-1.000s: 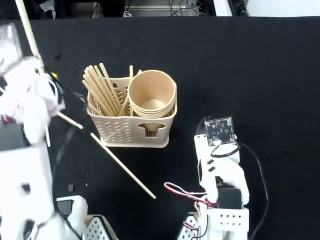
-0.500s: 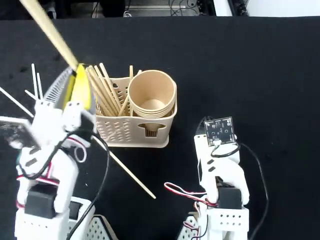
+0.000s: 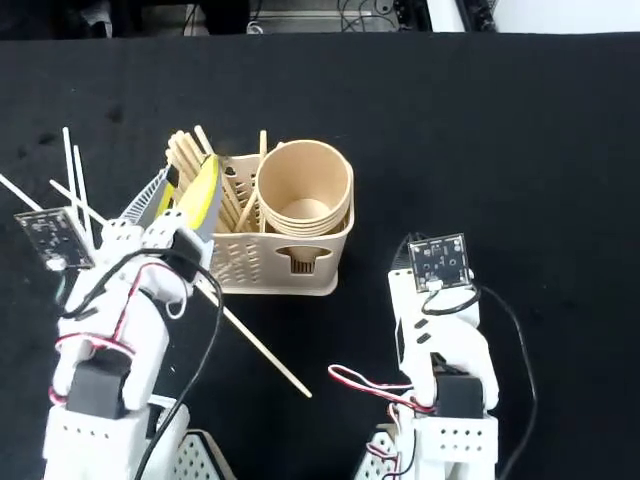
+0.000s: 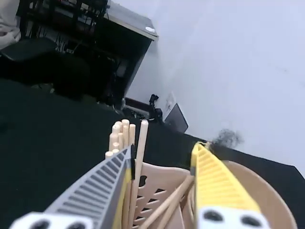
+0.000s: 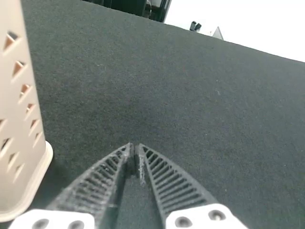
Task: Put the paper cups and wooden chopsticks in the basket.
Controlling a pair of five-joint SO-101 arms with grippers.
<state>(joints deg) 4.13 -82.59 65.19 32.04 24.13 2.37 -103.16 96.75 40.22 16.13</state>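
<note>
The beige basket (image 3: 262, 262) stands mid-table. A stack of paper cups (image 3: 305, 187) fills its right compartment and a bundle of wooden chopsticks (image 3: 190, 152) leans in its left one. My left gripper (image 3: 188, 172) hovers open at the basket's left end, with nothing between its grey and yellow fingers. In the left wrist view this gripper (image 4: 162, 149) frames the chopstick tips (image 4: 125, 133), the basket wall (image 4: 157, 183) and a cup rim (image 4: 271, 200). One chopstick (image 3: 255, 342) lies diagonally on the table in front of the basket. My right gripper (image 5: 133, 151) is shut and holds nothing.
Several loose chopsticks (image 3: 70, 170) lie on the black table left of the left arm. The right arm (image 3: 440, 320) rests folded at the front right, with a corner of the basket (image 5: 19, 143) beside its gripper. Bare tabletop lies to the right and behind.
The left arm swung in from the left edge to the basket. The long chopstick it held up half a second ago is out of its fingers. The right arm stayed still.
</note>
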